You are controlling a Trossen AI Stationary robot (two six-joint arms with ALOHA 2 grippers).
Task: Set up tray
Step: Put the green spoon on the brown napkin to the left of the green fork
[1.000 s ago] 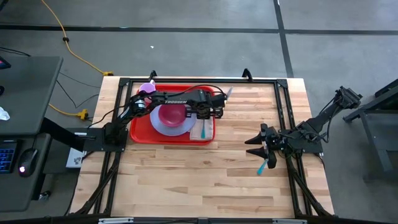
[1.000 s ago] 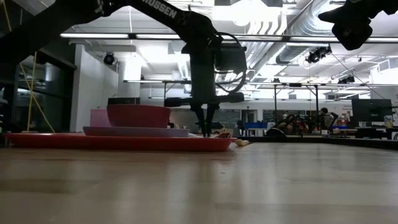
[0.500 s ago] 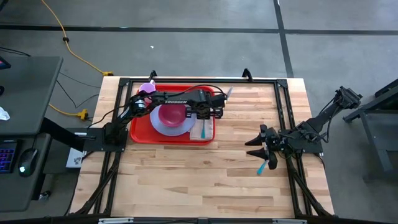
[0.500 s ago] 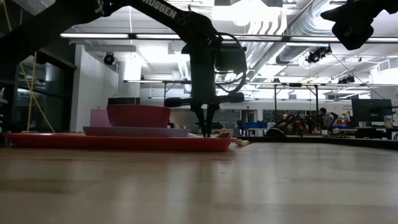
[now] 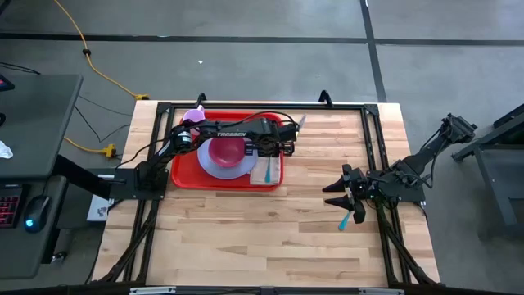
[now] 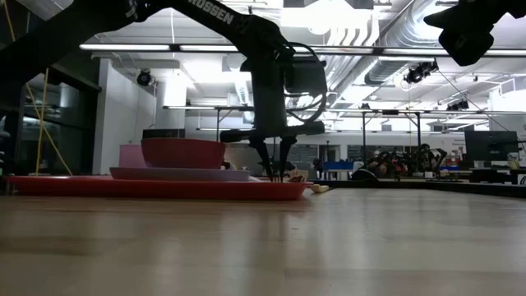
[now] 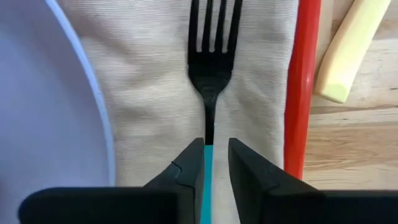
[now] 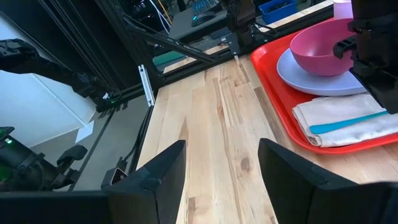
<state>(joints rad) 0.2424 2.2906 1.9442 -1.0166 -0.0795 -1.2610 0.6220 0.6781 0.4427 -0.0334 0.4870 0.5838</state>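
From above, the glossy red tray point(image 5: 182, 170) sits upper left of centre on the pale plank table point(image 5: 270, 229); the right gripper point(image 5: 334, 188) waits lower right, spread and empty. At table height, the left gripper point(image 6: 276, 164) has parted slightly since before. Its wrist camera shows fingers released astride the black fork point(image 7: 210, 56) on ribbed beige napkin point(image 7: 149, 99).
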